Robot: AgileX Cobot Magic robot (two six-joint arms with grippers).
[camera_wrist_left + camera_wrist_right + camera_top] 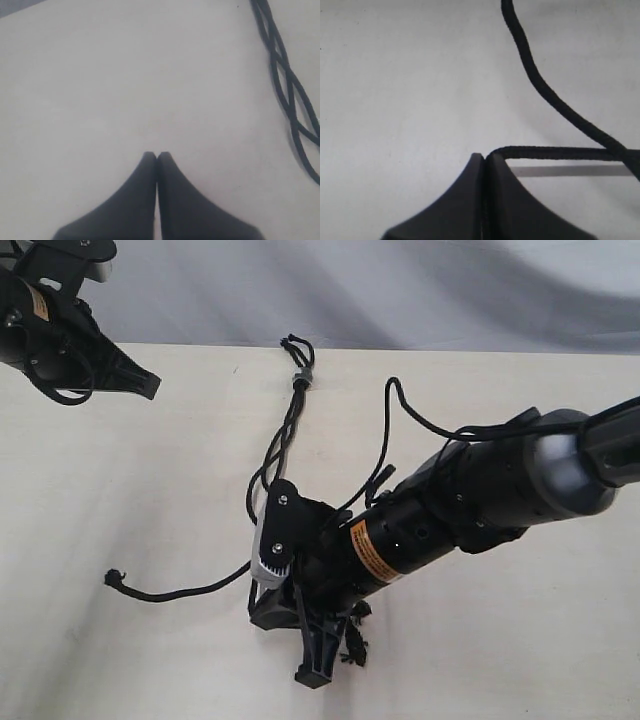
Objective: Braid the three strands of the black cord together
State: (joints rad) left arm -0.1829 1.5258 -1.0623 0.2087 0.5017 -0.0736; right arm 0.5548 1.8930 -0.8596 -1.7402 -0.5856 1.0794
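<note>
The black cord (291, 418) is lying on the table (120, 480), its knot (299, 378) near the back edge and strands (272, 458) twisting down toward the right gripper (483, 156), which is pinching one strand (555, 152) between closed jaws. The left gripper (157, 154) is hanging closed and empty, well apart from the cord.
</note>
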